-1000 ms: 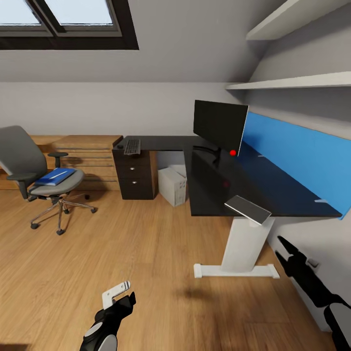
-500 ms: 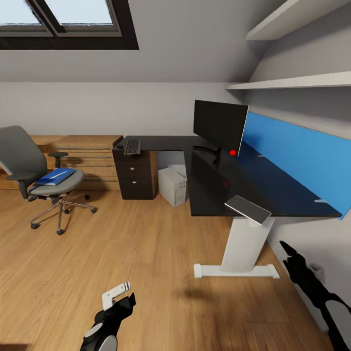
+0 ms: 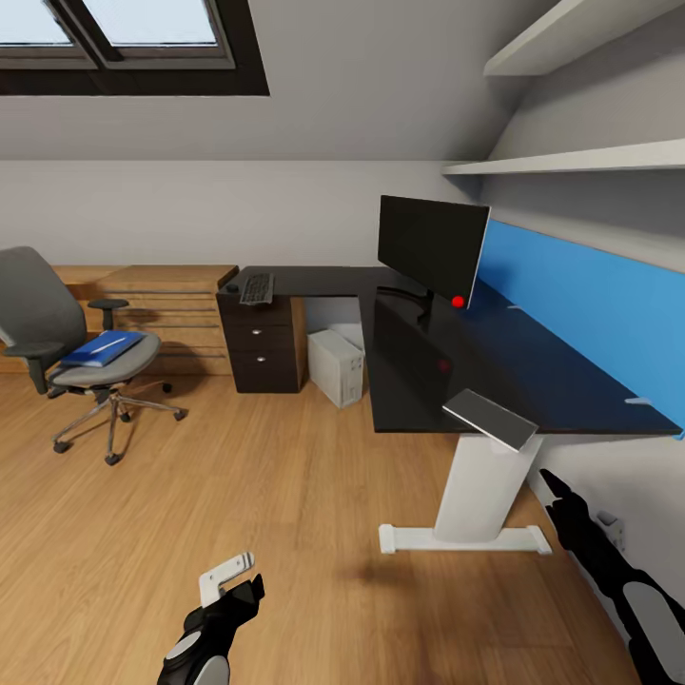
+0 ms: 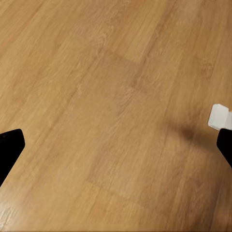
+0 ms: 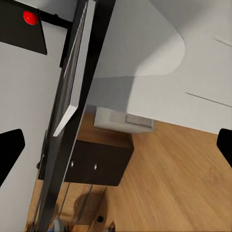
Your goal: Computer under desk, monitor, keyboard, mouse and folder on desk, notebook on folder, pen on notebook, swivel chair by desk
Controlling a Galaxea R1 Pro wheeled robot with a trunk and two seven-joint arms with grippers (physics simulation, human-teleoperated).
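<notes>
- Folder, a flat bright-blue rectangle, lies on the seat of the grey upholstered swivel chair at about nine o'clock in the head view, well apart from the long black L-shaped bench; its long axis runs from the lower left toward two o'clock, and a thin white pen lies on it along that same line.
- Already in place, as I judge it: the wide black flat monitor stands on the bench at one o'clock, and the light-grey box-shaped computer sits on the floor under the bench.
- Slim dark-keyed keyboard lies on the far wing above the drawer unit, long axis pointing away toward twelve o'clock, with the small dark mouse just beside it; both are well apart from the monitor, so they likely need shifting.
- Thin greyish notebook overhangs the near bench edge at four o'clock, tilted, long axis running from ten to four o'clock.
- Left to do, by my reading: move the folder to the bench, stack notebook and pen on it, and roll the chair over.
- Left pincer hangs over bare wooden floor at seven o'clock, spread wide and carrying nothing.
- Right pincer hovers at four o'clock near the bench's white leg, also spread wide and without a load.
</notes>
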